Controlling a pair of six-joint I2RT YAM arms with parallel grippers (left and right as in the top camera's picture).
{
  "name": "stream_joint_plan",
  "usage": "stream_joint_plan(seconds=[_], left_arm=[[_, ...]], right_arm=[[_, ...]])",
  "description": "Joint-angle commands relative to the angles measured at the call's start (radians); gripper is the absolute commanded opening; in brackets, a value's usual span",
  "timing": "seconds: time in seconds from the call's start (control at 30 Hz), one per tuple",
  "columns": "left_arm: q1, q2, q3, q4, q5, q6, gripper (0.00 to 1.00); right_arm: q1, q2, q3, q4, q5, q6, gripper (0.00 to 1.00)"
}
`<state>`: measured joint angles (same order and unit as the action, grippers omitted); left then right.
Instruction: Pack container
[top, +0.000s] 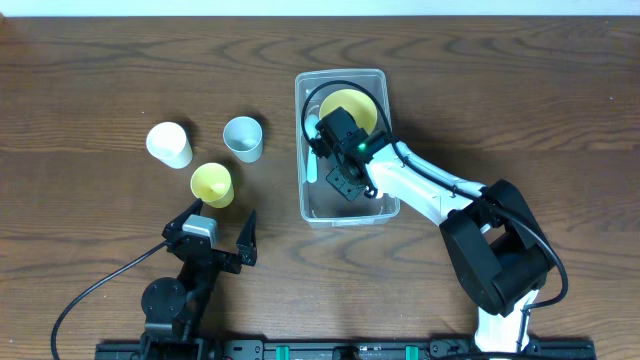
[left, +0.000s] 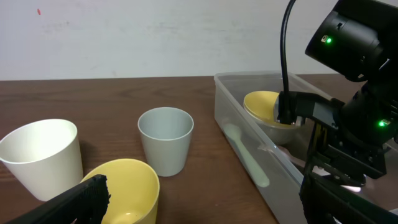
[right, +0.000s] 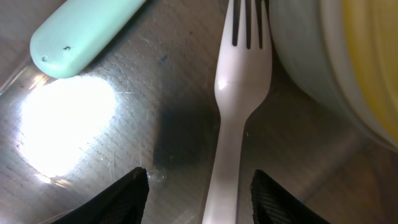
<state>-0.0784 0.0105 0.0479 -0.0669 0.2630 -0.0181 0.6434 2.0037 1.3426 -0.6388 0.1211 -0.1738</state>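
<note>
My right pincer (right: 199, 196) is down inside the clear plastic container (top: 378, 78), its jaws about half open. A white plastic fork (right: 239, 93) lies flat on the container floor between them, its tines pointing away from me. I see a gap on either side of the handle, so I judge that I am gripping nothing. Just beside the fork's tines sits the yellow bowl (right: 348, 68), nested in a pale one, and on the other side lies a mint-green spoon (right: 81, 34), apart from the fork. That makes four things inside the container, which stands on the desk (top: 100, 60) right of centre, with my right arm reaching over its right wall. My left pincer (top: 222, 212) waits with jaws spread wide and empty, well above the desk on the left. Just beyond it stands a yellow cup (top: 212, 184), and farther off a pale grey-blue cup (top: 243, 138) and a white cup (top: 169, 144), all upright and well apart from the container. By my reckoning the packing is about half done. If the cups belong in too, all three are left to carry across, and no lid is in sight.
</note>
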Motion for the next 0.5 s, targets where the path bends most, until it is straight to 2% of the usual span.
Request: stream_joint_plan(seconds=[0.0,0.47], left_arm=[[0.005,-0.005,-0.029,-0.014,0.007,0.006,0.98],[0.005,-0.005,-0.029,-0.014,0.007,0.006,0.98]], right_arm=[[-0.01,0.011,0.013,-0.003,0.009,0.005,0.55],[-0.024,0.011,0.011,-0.01,0.002,0.016,0.55]])
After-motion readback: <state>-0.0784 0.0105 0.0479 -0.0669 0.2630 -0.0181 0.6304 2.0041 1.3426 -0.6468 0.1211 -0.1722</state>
